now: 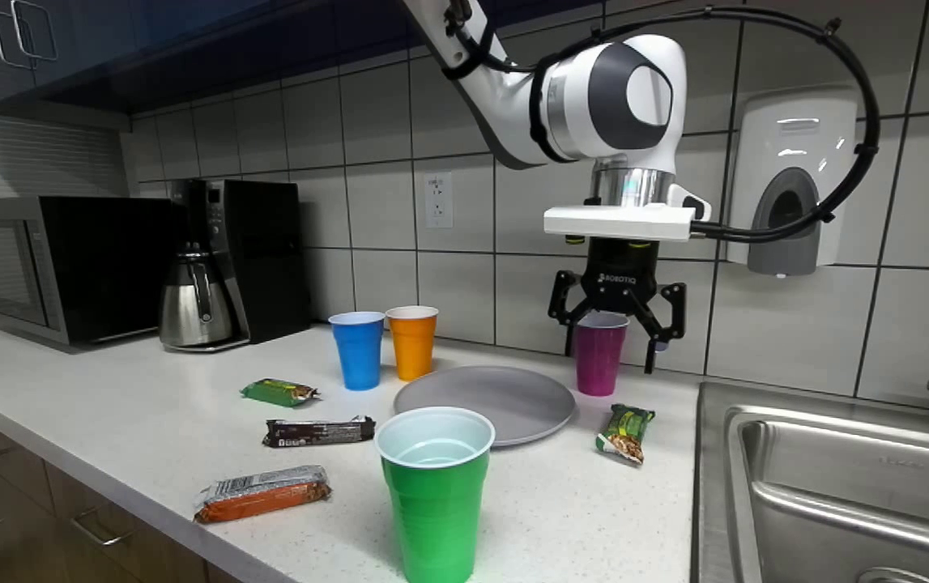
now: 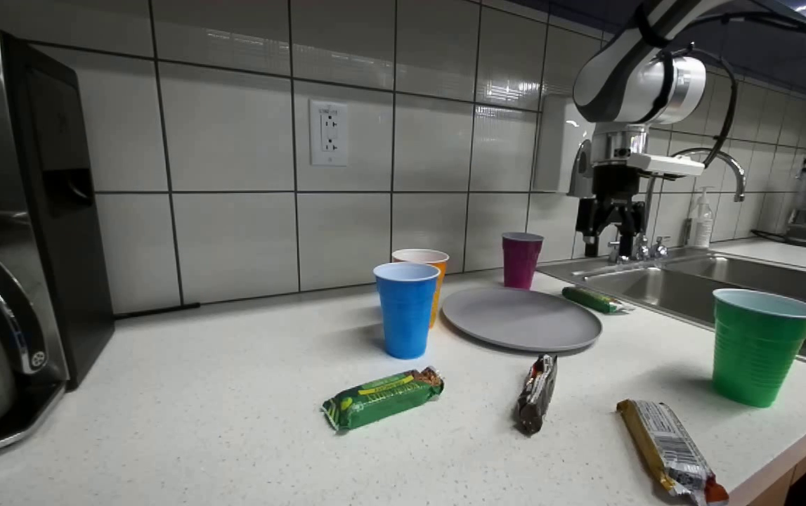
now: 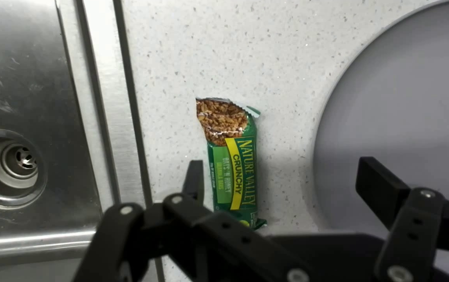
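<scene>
My gripper (image 1: 610,356) hangs above the counter, its fingers wide apart and nothing between them. Below it lies a green granola bar (image 3: 232,172) with a see-through oat end, close to the sink's edge; in the wrist view one fingertip overlaps the space just left of it, the other is over the grey plate (image 3: 396,102). The bar's lower end is partly hidden by the gripper's linkage. A purple cup (image 2: 521,261) stands upright behind the plate; in an exterior view it shows between the fingers, but in both exterior views together it is apart from the gripper (image 2: 608,251).
Blue cup (image 1: 359,348) and orange cup (image 1: 413,344) stand left of the plate; a green cup (image 1: 436,506) stands at the front. Another green bar (image 2: 383,398), a dark bar (image 2: 537,393) and an orange-silver bar (image 1: 263,494) lie around. The sink (image 1: 861,461) is right; coffee maker (image 1: 257,251) left.
</scene>
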`<state>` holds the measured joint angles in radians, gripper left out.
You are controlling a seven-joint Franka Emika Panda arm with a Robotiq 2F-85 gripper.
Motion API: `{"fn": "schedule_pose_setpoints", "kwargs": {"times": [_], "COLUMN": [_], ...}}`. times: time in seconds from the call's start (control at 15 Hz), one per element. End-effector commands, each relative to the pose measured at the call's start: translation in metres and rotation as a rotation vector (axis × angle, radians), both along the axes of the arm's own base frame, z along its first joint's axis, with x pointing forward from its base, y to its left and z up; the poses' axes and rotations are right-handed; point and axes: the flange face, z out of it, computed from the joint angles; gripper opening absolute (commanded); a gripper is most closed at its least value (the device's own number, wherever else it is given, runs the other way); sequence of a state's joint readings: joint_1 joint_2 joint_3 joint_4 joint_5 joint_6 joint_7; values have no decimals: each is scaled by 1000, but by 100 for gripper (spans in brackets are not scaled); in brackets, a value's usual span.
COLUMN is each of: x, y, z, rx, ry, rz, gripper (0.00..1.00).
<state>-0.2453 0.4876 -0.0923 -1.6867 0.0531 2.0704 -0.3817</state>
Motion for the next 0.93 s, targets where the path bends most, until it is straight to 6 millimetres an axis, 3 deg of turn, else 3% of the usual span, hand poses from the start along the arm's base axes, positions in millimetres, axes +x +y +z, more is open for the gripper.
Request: {"fn": "schedule_pose_setpoints", "kwargs": {"times": [0.0, 0.87], "x": [-4, 7], "y": [-7, -14], "z": [-2, -33], "rx": [-29, -44], "ry": [-22, -22], "rz": [35, 42], "gripper": [100, 100]}}
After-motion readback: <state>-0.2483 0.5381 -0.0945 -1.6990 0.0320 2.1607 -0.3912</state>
